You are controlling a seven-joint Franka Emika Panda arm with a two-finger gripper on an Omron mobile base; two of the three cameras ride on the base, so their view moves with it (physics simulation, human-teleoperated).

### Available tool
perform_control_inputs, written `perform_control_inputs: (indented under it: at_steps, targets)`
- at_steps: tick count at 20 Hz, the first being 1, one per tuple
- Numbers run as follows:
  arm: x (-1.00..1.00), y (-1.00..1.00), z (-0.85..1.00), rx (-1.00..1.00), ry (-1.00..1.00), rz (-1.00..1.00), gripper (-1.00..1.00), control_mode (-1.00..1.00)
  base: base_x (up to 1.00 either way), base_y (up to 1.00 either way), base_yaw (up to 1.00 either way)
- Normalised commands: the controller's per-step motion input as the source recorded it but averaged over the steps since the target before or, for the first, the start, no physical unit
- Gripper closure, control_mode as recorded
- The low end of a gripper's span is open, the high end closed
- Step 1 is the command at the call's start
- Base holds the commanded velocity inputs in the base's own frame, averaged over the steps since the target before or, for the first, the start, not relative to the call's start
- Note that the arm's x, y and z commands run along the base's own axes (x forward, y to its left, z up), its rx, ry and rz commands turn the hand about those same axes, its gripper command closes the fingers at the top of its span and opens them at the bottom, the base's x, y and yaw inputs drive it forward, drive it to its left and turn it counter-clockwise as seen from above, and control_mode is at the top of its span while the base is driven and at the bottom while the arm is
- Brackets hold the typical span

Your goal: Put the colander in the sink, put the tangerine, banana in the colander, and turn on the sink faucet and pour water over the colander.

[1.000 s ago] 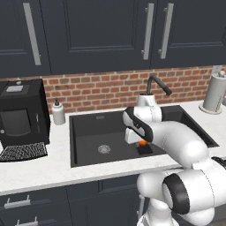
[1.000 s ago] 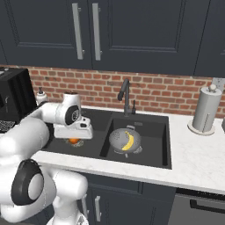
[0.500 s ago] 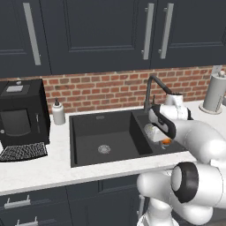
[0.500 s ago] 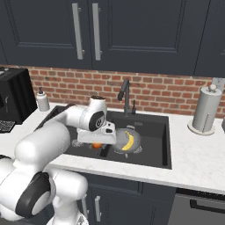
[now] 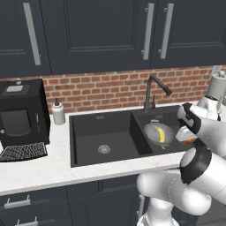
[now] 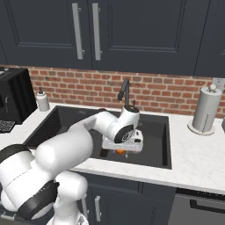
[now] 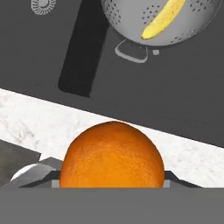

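My gripper (image 6: 122, 148) is shut on the tangerine (image 7: 112, 159), a round orange fruit that looms large low in the hand view and peeks out under the hand (image 6: 120, 152). It hangs over the front edge of the black sink's (image 5: 88, 132) right basin. Just beyond it, the silvery perforated colander (image 5: 155, 132) sits in that basin with the yellow banana (image 5: 161, 133) lying inside; both also appear in the hand view, colander (image 7: 131, 19) and banana (image 7: 164, 18). From the left base view the gripper (image 5: 187, 137) is at the colander's right. The dark gooseneck sink faucet (image 5: 152, 91) stands behind the basins; no water shows.
A white soap dispenser (image 5: 58, 112) stands on the counter to the left of the left basin. A black coffee machine (image 5: 20, 115) occupies the far left. A paper towel roll (image 6: 205, 110) stands at the back right. White countertop (image 7: 39, 124) runs along the sink's front.
The arm has swung right with the tangerine, from above the left basin to the front of the right basin near the colander. The grip is unchanged.
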Motion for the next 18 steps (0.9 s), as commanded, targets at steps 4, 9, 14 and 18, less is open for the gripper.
perform_control_inputs:
  at_steps: [4, 9, 14, 18]
  targets:
    - [0.11, -0.69, 0.00, 0.20, -0.27, 0.16, 1.00, -1.00, 0.00, 0.00, 0.00]
    - [0.23, -0.49, 0.00, 0.20, -0.25, 0.15, 1.00, -1.00, 0.00, 0.00, 0.00]
    - [0.38, -0.29, 0.12, 0.16, -0.09, 0.07, 1.00, -1.00, 0.00, 0.00, 0.00]
    - [0.37, -0.13, 0.07, 0.09, -0.04, 0.01, 1.00, -1.00, 0.00, 0.00, 0.00]
